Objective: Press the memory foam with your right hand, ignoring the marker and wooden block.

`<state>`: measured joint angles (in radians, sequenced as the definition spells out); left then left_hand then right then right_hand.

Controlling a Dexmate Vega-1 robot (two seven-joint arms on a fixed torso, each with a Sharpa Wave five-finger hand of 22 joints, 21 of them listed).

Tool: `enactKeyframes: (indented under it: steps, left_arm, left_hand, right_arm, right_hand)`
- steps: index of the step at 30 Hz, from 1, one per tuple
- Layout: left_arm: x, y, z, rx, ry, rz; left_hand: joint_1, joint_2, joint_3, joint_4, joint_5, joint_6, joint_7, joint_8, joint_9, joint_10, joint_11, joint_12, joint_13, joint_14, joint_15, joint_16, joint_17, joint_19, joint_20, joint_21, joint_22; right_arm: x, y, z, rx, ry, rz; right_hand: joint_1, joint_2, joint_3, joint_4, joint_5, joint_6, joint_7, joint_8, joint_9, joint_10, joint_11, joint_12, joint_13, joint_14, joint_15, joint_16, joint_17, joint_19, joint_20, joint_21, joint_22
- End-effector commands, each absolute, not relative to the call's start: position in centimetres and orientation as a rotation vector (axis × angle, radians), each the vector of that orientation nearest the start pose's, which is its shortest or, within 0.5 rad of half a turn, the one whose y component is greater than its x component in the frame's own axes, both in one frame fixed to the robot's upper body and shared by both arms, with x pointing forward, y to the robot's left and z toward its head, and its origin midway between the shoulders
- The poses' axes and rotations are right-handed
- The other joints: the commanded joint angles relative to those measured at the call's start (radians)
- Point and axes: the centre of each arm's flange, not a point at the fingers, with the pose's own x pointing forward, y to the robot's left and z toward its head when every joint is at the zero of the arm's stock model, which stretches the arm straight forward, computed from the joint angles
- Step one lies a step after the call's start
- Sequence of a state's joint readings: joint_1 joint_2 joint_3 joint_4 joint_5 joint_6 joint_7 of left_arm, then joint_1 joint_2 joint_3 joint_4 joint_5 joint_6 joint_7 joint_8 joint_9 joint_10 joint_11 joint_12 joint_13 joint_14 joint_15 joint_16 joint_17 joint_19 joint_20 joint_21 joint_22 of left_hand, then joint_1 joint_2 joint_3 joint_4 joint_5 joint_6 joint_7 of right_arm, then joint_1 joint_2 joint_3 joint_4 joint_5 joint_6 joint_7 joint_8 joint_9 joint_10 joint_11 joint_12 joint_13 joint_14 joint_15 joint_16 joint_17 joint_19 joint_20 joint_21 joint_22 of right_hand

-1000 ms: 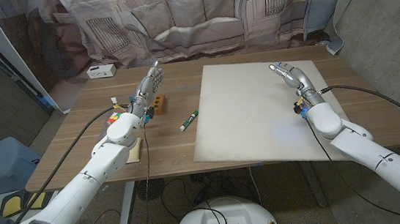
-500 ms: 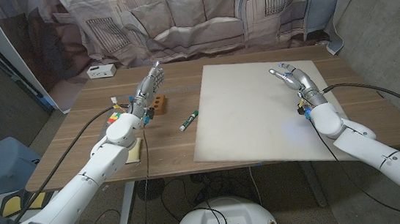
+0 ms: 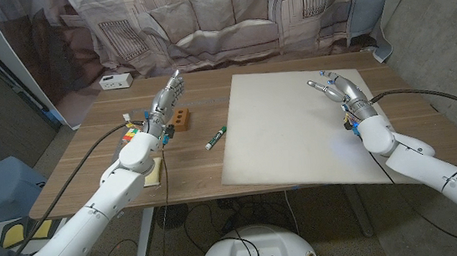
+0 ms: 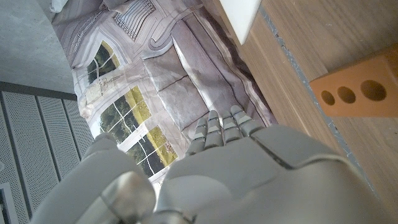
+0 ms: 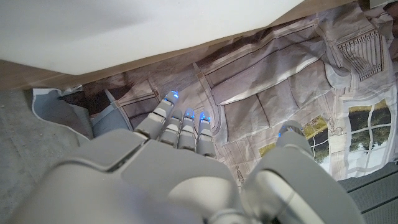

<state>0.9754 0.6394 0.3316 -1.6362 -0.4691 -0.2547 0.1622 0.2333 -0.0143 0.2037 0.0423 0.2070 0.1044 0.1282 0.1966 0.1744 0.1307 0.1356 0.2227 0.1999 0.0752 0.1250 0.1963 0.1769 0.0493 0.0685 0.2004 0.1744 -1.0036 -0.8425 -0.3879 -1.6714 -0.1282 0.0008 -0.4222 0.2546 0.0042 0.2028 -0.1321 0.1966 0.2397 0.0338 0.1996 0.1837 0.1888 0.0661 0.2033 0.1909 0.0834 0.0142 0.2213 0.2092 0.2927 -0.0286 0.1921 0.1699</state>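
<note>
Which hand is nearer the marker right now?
Left. The left hand sits just beyond the wooden block, a short way from the marker; the right hand is over the foam's far right part.

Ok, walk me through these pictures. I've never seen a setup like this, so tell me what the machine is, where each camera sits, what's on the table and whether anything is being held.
This is a robot with two white arms, standing at a wooden table. Each arm ends in a metal hand with fingers. The wide picture comes from a camera on its head, looking down. The other two come from cameras on the wrists, looking along the palm of each hand, so those pictures appear turned around.

On the table lies a large white foam pad. Beside it are a marker and an orange wooden block with holes; the block also shows in the left wrist view. A white box sits at the far edge.

The right hand is over the foam's far part, fingers spread. The left hand is by the block, fingers straight. Neither holds anything.
</note>
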Motion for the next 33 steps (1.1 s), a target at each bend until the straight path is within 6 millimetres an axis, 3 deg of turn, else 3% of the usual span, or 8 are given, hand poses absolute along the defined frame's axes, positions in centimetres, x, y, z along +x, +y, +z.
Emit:
enactKeyframes:
  steps: [1,17,20,30,33]
  left_arm:
    - [57.7,28.0,0.6,0.154,-0.756,-0.125]
    - [58.0,27.6,0.2,0.139,-0.768,-0.138]
    - [57.9,27.6,0.2,0.137,-0.768,-0.134]
    - [57.7,27.6,-0.8,0.138,-0.750,-0.134]
    - [57.5,27.7,-0.9,0.132,-0.748,-0.127]
  left_hand:
    - [0.012,-0.001,0.006,-0.007,-0.001,0.005,0.013,0.006,0.003,0.012,-0.001,0.003,0.001,0.007,0.002,0.002,0.002,0.010,0.003,0.006,0.002]
    - [0.021,0.004,0.007,-0.015,-0.005,0.049,0.008,0.014,0.003,0.047,-0.005,0.013,-0.001,0.036,-0.007,0.006,0.002,0.024,0.007,0.006,0.002]
    - [0.021,0.005,0.007,-0.016,-0.005,0.049,0.009,0.013,0.003,0.047,-0.005,0.012,-0.001,0.036,-0.007,0.005,0.002,0.024,0.007,0.006,0.002]
    - [0.024,0.007,0.008,-0.018,-0.006,0.052,0.009,0.011,0.004,0.048,-0.005,0.011,-0.001,0.037,-0.006,0.003,0.002,0.024,0.008,0.005,0.002]
    - [0.025,0.007,0.009,-0.019,-0.006,0.053,0.012,0.011,0.004,0.047,-0.004,0.010,-0.002,0.038,-0.007,0.003,0.002,0.024,0.008,0.004,0.002]
  right_arm:
    - [58.5,-32.8,-0.8,-1.040,-0.632,-0.242]
    - [58.7,-31.9,-0.5,-1.224,-0.554,-0.239]
    - [58.7,-31.8,-0.5,-1.264,-0.534,-0.248]
    - [59.3,-32.0,-1.5,-1.358,-0.475,-0.263]
    - [59.5,-31.9,-1.6,-1.390,-0.456,-0.261]
  right_hand:
    - [0.004,0.006,-0.002,-0.001,0.004,-0.004,-0.002,-0.002,0.006,-0.008,0.002,-0.003,0.002,-0.006,0.001,-0.005,0.003,-0.007,0.004,-0.002,0.003]
    - [-0.003,0.009,-0.006,0.003,0.003,-0.011,-0.011,-0.004,0.006,-0.025,-0.003,-0.008,0.003,-0.034,0.007,-0.015,0.005,-0.066,0.012,-0.017,0.003]
    - [-0.006,0.011,-0.008,0.005,0.002,-0.015,-0.021,-0.005,0.006,-0.033,-0.006,-0.010,0.003,-0.033,0.011,-0.014,0.005,-0.089,0.032,-0.019,0.004]
    - [-0.005,0.021,-0.005,0.006,0.002,-0.037,-0.028,-0.012,0.007,-0.048,-0.012,-0.014,0.003,-0.035,0.007,-0.013,0.006,-0.089,0.029,-0.011,0.004]
    - [-0.005,0.060,0.008,0.017,0.004,-0.085,-0.038,-0.024,0.007,-0.050,-0.021,-0.012,0.003,-0.032,-0.002,-0.009,0.009,-0.078,0.020,-0.003,0.004]
